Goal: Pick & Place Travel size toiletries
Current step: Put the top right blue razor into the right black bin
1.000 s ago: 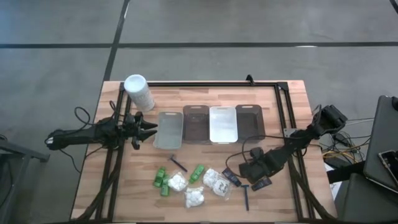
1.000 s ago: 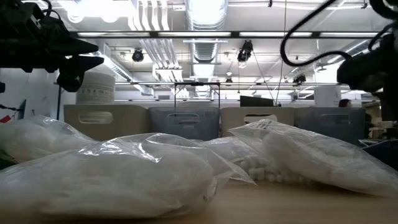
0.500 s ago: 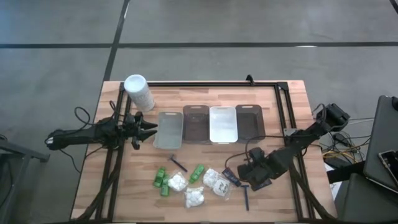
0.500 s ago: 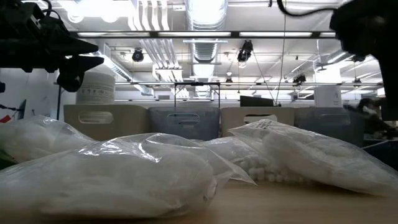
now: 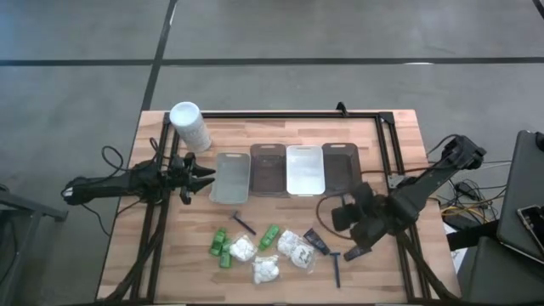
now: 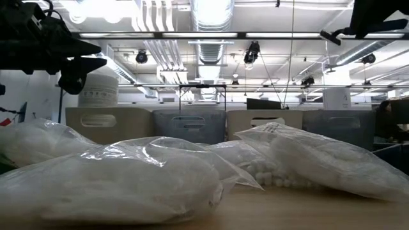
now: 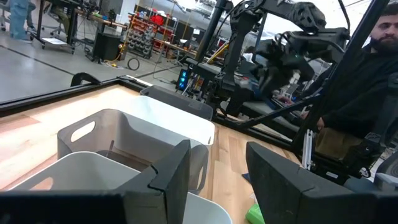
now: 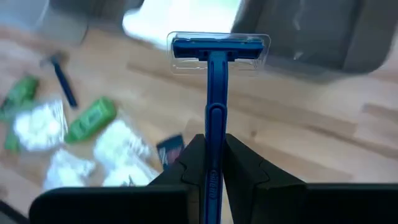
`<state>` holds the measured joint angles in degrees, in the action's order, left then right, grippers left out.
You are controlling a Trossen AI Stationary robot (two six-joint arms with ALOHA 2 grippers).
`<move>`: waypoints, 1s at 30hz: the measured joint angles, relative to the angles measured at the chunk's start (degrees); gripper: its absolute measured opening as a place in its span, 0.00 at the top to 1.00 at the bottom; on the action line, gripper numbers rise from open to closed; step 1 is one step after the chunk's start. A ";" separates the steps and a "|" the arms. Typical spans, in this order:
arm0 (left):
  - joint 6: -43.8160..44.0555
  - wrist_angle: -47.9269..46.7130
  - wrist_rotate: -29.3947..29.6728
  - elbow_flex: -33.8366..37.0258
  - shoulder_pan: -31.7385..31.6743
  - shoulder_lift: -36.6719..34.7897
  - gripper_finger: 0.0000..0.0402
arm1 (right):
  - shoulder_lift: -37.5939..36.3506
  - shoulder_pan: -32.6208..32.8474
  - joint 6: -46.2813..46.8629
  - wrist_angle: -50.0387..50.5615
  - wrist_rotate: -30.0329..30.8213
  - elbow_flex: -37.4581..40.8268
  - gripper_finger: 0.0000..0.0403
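Blue razor point(image 8: 212, 93), slim handle, clear guard over the head: held by the tail of its handle in the right gripper point(image 8: 211, 163), whose jaws are closed narrow on it, head pointing forward. Position: lifted off the table, in front of the rightmost tray and above the loose toiletries.

Remaining stock on the wood: green bottles point(image 5: 223, 244), white packets point(image 5: 268, 269), small dark tubes point(image 5: 317, 244), two more razors point(image 5: 244, 223) point(image 5: 337, 268).

Left gripper point(image 7: 214, 177): parked beside the leftmost tray, jaws partly apart, holding nothing. White container point(image 5: 190, 126) stands at the far left corner.

Risks, as judgement:
- Grip sits at the handle's end only; a quick swing could pivot or slip the razor.
- A long overhang may catch a tray wall if lowered too near the rim.
- Release from height could bounce it out of the tray.

View notes:
- Right wrist view shows the grip and the guard.
- High view alone places the arm against the trays; the razor there is only a dark sliver.
- Low view is partly blocked by packets but shows the razor and the grip at top right.
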<state>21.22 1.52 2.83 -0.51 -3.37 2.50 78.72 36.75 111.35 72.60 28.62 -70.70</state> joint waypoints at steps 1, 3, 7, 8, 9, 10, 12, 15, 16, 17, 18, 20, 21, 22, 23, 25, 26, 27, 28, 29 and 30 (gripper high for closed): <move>0.00 0.00 0.00 -0.01 0.01 0.00 0.60 | -0.87 -0.04 1.13 1.36 0.28 0.07 0.93; 0.00 0.00 0.00 -0.01 0.01 0.00 0.60 | -2.88 -0.40 3.13 3.83 1.02 0.77 0.93; 0.02 0.00 0.02 0.00 0.01 0.00 0.60 | -7.12 -1.86 5.13 4.96 2.96 3.14 0.93; 0.01 0.00 0.01 -0.01 0.01 0.00 0.60 | -8.28 -2.50 5.10 4.71 3.22 3.85 0.93; 0.01 0.01 0.02 0.01 0.00 0.00 0.60 | -9.44 -3.28 5.07 4.56 3.29 4.51 0.92; 0.00 0.02 0.02 0.00 0.01 0.00 0.60 | -10.41 -4.16 4.84 4.33 3.32 5.17 0.92; 0.00 0.01 0.02 0.01 -0.01 0.00 0.60 | -12.35 -6.06 2.24 1.76 3.55 6.69 0.90; 0.00 0.02 0.02 0.01 0.01 0.00 0.60 | -15.09 -9.53 -6.10 -7.21 4.34 9.47 0.89; 0.00 0.02 0.02 -0.01 0.01 0.00 0.60 | -15.74 -10.78 -9.04 -10.15 4.56 10.36 0.89; 0.00 0.02 0.02 -0.01 0.01 0.00 0.60 | -16.20 -12.18 -11.57 -12.24 4.62 11.24 0.90; 0.02 0.02 0.02 0.00 0.00 0.00 0.60 | -16.55 -13.70 -13.50 -13.15 4.60 12.06 0.91; 0.00 0.02 0.02 -0.01 0.01 0.00 0.60 | -17.33 -16.82 -15.92 -13.02 4.17 13.59 0.93; 0.00 0.02 0.02 0.00 0.01 0.00 0.60 | -17.76 -18.58 -17.10 -12.97 3.43 14.30 0.93; 0.00 0.02 0.02 0.01 0.01 0.00 0.60 | -18.25 -20.45 -18.47 -12.99 2.52 15.01 0.93; 0.00 0.02 0.02 0.01 0.01 0.00 0.60 | -18.71 -22.34 -19.89 -13.15 1.39 15.74 0.93; 0.01 0.04 0.02 -0.01 0.01 0.00 0.60 | -19.45 -26.00 -22.86 -13.63 -1.13 17.19 0.92; 0.01 0.02 0.02 0.00 0.00 0.00 0.60 | -19.61 -28.05 -24.55 -14.07 -2.48 17.85 0.92; 0.01 0.02 0.02 0.00 0.00 0.00 0.60 | -19.84 -29.96 -26.31 -14.58 -4.05 18.50 0.92; 0.00 0.04 0.02 0.00 0.01 0.00 0.60 | -19.97 -32.14 -28.22 -15.09 -5.91 19.20 0.92; 0.01 0.04 0.02 0.00 0.00 0.00 0.60 | -20.00 -34.37 -30.28 -15.88 -7.85 19.99 0.92; 0.01 0.04 0.02 0.00 0.01 0.00 0.60 | -19.98 -36.45 -32.27 -17.03 -9.80 20.97 0.92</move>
<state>21.22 1.56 2.85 -0.50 -3.36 2.50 58.73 0.31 79.09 55.57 18.81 -49.73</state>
